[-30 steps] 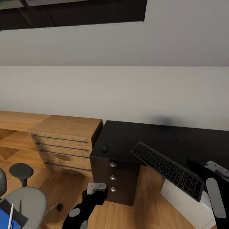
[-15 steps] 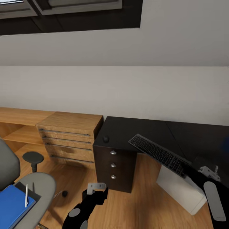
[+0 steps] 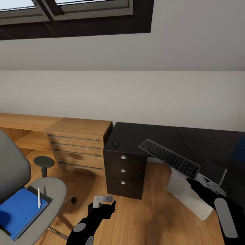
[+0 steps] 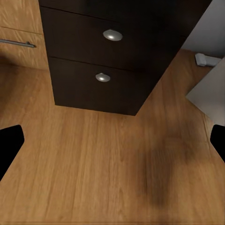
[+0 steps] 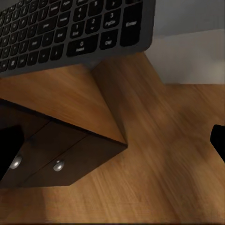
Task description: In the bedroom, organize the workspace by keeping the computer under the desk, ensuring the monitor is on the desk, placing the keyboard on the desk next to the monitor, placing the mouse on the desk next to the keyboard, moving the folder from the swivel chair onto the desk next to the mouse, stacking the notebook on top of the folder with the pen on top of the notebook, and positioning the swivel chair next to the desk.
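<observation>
Wooden plank floor (image 3: 153, 211) spans the lower head view, below a pale wall and a dark-framed skylight (image 3: 75, 13). Black L-shaped desk (image 3: 143, 136) stands against the wall, with a dark three-drawer pedestal (image 3: 124, 170) under its near corner and a light wooden drawer unit (image 3: 78, 146) just beside it. Grey padded swivel chair (image 3: 23, 190) sits well apart from the desk, at the view's lower left. Light grey boxy computer (image 3: 189, 197) stands on the floor under the desk. Flat bright blue folder (image 3: 18, 212) lies on the chair seat; thin dark notebook (image 3: 43, 198) lies on the desk, just right of the keyboard, and thin whitish pen (image 3: 38, 197) rests on the folder. Slim black keyboard (image 3: 169, 158) lies tilted, overhanging the desk's front edge; in the right wrist view it (image 5: 70, 33) hangs above the pedestal. Small dark oval mouse (image 3: 116, 144) sits on the desk's near corner. Left end effector (image 3: 103, 200) hovers over the floor, fingers spread apart, gripping nothing. Right end effector (image 3: 217, 183) is near the keyboard's end, also spread wide and empty.
</observation>
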Robot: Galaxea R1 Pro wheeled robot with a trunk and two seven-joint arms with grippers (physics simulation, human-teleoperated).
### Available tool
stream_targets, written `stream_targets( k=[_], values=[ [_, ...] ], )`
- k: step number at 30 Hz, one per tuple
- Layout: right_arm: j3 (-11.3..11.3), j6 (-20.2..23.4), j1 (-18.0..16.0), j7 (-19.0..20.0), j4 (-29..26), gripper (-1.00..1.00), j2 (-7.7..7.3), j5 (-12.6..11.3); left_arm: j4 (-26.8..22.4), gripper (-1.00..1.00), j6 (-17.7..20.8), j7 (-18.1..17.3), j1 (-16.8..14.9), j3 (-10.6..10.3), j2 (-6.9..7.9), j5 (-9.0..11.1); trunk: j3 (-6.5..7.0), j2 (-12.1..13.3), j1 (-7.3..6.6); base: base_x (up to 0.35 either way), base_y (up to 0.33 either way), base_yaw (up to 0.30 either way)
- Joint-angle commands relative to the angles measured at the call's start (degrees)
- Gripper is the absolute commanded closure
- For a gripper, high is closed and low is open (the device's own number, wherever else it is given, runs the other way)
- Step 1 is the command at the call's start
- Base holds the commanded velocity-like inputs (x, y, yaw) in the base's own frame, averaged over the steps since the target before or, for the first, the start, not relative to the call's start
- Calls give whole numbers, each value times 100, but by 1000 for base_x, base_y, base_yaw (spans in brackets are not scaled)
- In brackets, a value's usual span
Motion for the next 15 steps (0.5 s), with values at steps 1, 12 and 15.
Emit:
stream_targets(
  k=[1, 12, 15],
  values=[
    [-1, 19, -4, -37, 4, -100, 1, -60, -8, -100, 19, 54, -4, -9, 2, 61, -6, -4, 0, -14, 8, 0],
    [21, 13, -4, 21, 87, -100, 94, -58, -7, -100, 19, 47, -4, -9, -2, 61, -6, -4, 0, -5, 3, 0],
    [23, 12, -4, 30, 108, -100, 184, -53, -7, -100, 19, 46, -4, -9, -5, 61, -6, -4, 0, 0, 0, 0]
  ],
)
